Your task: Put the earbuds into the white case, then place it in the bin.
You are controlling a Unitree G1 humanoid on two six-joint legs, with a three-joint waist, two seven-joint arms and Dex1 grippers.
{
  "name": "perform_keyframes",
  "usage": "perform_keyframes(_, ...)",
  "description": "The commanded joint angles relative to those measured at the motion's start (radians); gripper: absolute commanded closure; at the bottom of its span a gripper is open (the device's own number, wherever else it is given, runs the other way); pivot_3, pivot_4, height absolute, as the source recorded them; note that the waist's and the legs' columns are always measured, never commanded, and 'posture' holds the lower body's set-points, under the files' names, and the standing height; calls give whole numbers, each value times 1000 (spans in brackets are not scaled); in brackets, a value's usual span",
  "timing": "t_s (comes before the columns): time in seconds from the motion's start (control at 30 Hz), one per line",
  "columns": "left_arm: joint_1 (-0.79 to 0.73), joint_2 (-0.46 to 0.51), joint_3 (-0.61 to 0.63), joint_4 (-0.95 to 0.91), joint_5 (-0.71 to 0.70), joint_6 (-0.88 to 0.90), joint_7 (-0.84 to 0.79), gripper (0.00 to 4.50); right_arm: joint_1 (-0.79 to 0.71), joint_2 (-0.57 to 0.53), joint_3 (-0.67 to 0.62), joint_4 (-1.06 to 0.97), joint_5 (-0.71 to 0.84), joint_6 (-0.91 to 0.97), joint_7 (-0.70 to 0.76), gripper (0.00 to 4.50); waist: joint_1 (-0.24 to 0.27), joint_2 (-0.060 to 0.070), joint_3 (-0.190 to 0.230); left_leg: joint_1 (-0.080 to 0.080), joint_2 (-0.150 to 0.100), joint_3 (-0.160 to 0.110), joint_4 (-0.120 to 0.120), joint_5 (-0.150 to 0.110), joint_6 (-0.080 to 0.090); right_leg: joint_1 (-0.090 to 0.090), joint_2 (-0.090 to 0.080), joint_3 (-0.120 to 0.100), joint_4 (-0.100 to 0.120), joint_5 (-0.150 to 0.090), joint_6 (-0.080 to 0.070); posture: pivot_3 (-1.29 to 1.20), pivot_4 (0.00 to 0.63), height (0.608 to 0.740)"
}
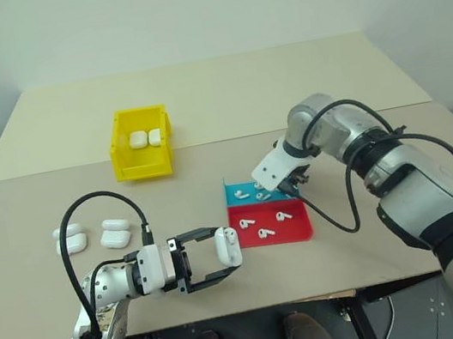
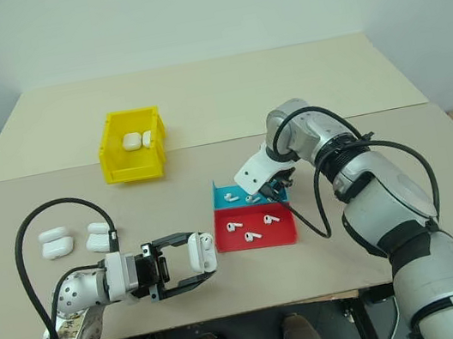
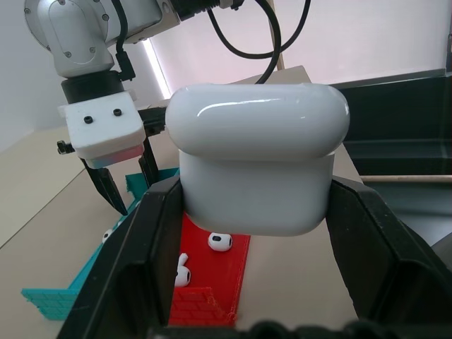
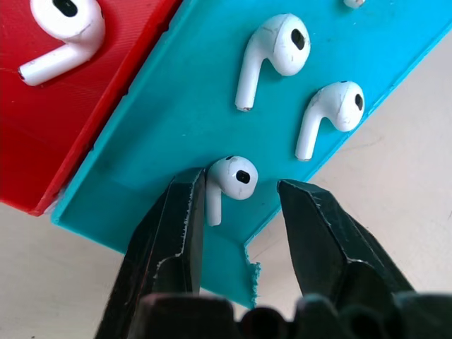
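**Inspector:** State of the left gripper (image 1: 223, 255)?

**Assistant:** Clamped on the white case (image 1: 227, 247). The case sits between both fingers, lid end up, held above the table (image 1: 194, 79) top.

**Inspector:** And the right gripper (image 4: 240, 194)?

**Assistant:** Pointing steeply down over the teal half of the tray (image 4: 162, 113). Jaws part-way apart with one earbud (image 4: 229, 183) between the tips — its stem is against one fingertip (image 4: 185, 205), the other fingertip stands just clear. Nothing gripped yet.

**Inspector:** Other earbuds?

**Assistant:** Two more (image 4: 272, 56) lie on the teal just beyond the fingertips; a further earbud (image 4: 63, 32) lies on the red half beside them.

**Inspector:** The bin?

**Assistant:** The yellow bin (image 1: 123, 148) stands well beyond the left gripper, two cases (image 1: 145, 137) already inside. Spare cases (image 1: 90, 237) lie near the left arm — untouched.
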Motion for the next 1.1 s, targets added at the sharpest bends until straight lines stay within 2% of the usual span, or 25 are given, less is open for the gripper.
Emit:
perform_keyframes(0.03,-10,-1,4,-22,-18,-18,1,1752,4,-13,-26,-12,5,-19,10,2781,0,0,0,0,0,0,0,0,0,0,0,0,0,0,0,0,150,740)
perform_keyframes(0.57,-14,-7,-1,-6,-3,-35,-1,1752,19,-16,-37,-17,-8,-60,1,2781,-1,0,0,1,0,0,0,0,0,0,0,0,0,0,0,0,150,740)
perform_keyframes(0.73,-6,-5,-3,-19,-3,-29,2,1752,22,-13,-39,-17,-12,-59,2,3884,-1,0,0,1,0,0,0,0,0,1,0,0,0,0,0,0,150,740)
perform_keyframes(1.1,-16,-7,-5,-6,0,-37,0,1752,29,-16,-36,-16,-27,-59,-13,3884,-1,0,0,2,0,0,0,0,0,1,0,0,1,0,0,0,150,740)
